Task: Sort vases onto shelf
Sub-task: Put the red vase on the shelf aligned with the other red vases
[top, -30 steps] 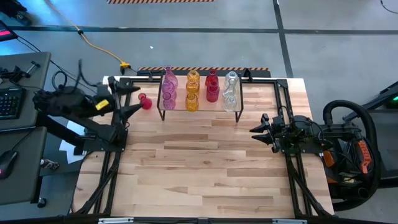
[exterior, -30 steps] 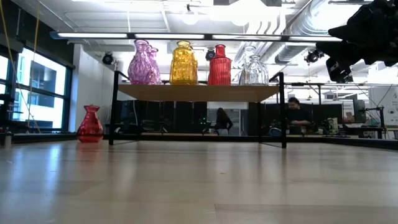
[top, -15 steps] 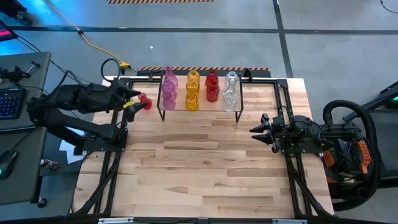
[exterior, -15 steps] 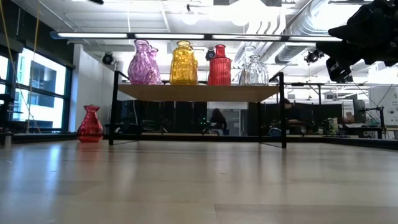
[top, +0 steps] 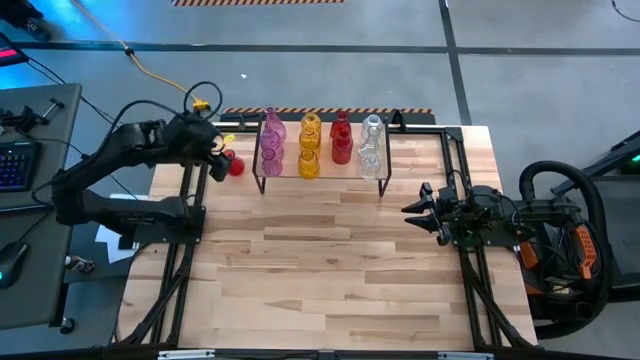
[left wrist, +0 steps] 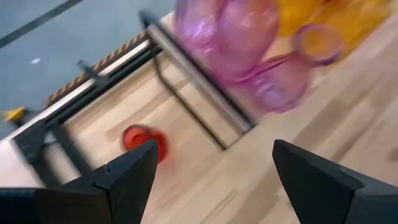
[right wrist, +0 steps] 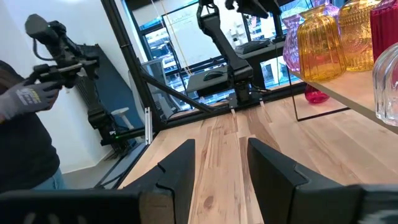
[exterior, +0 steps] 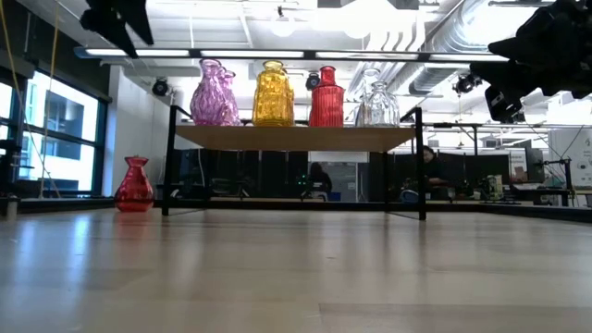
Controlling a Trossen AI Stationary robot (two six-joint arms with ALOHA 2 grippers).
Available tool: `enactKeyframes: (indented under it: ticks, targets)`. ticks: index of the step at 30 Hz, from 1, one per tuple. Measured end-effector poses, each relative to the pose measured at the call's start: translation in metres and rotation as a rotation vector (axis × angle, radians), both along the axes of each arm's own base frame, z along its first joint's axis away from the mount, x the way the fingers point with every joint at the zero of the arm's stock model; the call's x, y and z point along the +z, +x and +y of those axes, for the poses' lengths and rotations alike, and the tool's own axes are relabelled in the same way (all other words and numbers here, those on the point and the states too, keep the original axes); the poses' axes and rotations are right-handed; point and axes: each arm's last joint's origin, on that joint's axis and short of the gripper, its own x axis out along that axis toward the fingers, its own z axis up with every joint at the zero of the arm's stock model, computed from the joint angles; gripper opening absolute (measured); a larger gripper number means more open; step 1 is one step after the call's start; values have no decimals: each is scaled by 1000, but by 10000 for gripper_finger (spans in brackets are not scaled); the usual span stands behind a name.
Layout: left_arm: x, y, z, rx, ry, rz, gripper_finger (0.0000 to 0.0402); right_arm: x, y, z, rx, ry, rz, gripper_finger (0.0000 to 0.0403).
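**While one red vase waits on the worktop, the left arm lines up for the pick**

With the shelf (top: 320, 172) already carrying pink, amber, red and clear vases, the step in hand looks like fetching the last loose piece: a small red vase (top: 235, 164) standing upright on the worktop (top: 330, 260), just beside the shelf's left legs and near the back edge. The left gripper (top: 215, 152) hovers above and just beside it, fingers spread wide and holding nothing; its wrist view looks down past both fingers (left wrist: 124, 177) at the red vase (left wrist: 142, 138), which sits off to one side of the gap, not between them.

The next move, as I judge it, calls for shifting the gripper until the vase's neck is centred between the fingers, then descending and closing gently, since the glass is narrow-necked and would tip easily. Room near the shelf's frame is tight, so the approach must avoid the black legs.

The right gripper (top: 415, 207) waits over the right side of the worktop, clear of the shelf, its fingers (right wrist: 180, 168) parted partway with nothing between them.

Hard to make out: the left wrist view is smeared, so the vase's outline is vague; in the low view the left gripper (exterior: 116, 20) is cut off at the top edge; and how many vases stand behind the shelf's front row cannot be counted surely
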Motion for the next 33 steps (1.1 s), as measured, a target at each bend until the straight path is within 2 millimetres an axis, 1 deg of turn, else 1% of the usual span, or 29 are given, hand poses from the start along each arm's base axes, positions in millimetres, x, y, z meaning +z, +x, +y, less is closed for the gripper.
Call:
enactKeyframes:
  ticks: [4, 9, 12, 17, 20, 23, 28, 33]
  targets:
    - [-8, 5, 18, 31, -28, 98, 307, 0, 0, 0, 0, 0, 0, 130]
    - [-23, 13, 43, 40, -139, 217, 307, 0, 0, 0, 0, 0, 0, 130]
    - [-32, 19, 57, 24, -192, 264, 307, 0, 0, 0, 0, 0, 0, 130]
    - [-45, 26, 76, 24, -233, 334, 307, 0, 0, 0, 0, 0, 0, 130]
    - [-55, 27, 84, 2, -250, 371, 307, 0, 0, 0, 0, 0, 0, 130]
    - [-70, 28, 89, -5, -305, 395, 307, 0, 0, 0, 0, 0, 0, 130]
    - [-93, 27, 97, 7, -336, 360, 307, 0, 0, 0, 0, 0, 0, 130]
    - [-108, 23, 104, 42, -338, 344, 307, 0, 0, 0, 0, 0, 0, 130]
